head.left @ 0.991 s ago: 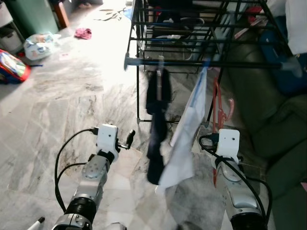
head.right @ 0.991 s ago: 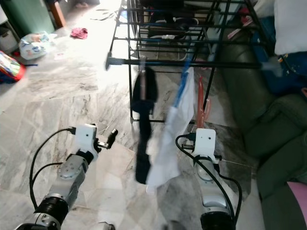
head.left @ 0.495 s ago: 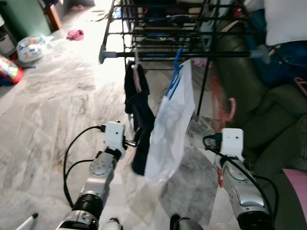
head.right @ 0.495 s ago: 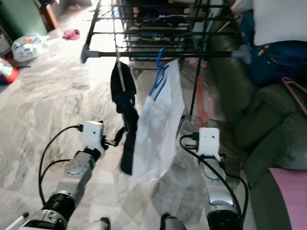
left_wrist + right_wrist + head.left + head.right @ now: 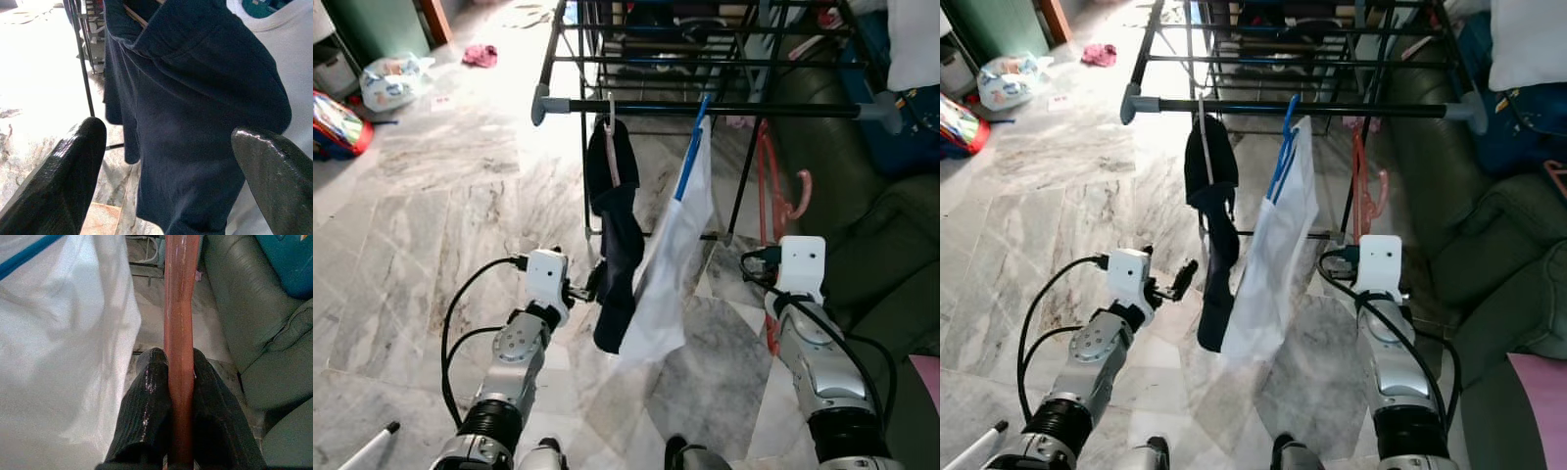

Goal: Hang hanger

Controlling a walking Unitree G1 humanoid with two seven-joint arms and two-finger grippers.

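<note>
Standing on: grey marble floor (image 5: 431, 225), beside a green sofa (image 5: 891, 245)
Right gripper (image 5: 180, 382): clamping the red hanger (image 5: 180, 308)
Left gripper (image 5: 168, 161): gaping wide before the dark garment (image 5: 195, 122)
Rack: black drying rack (image 5: 705, 106) carrying a white shirt (image 5: 675, 264)

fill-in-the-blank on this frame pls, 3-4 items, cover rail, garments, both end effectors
1. The right end effector is shut on a ____ hanger.
2. The white garment hangs from the rail on a ____ hanger.
3. The left end effector has its fingers ____, facing the dark garment.
4. On the rail, the dark garment hangs to the robot's ____ of the white one.

Missing words: red; blue; open; left
</note>
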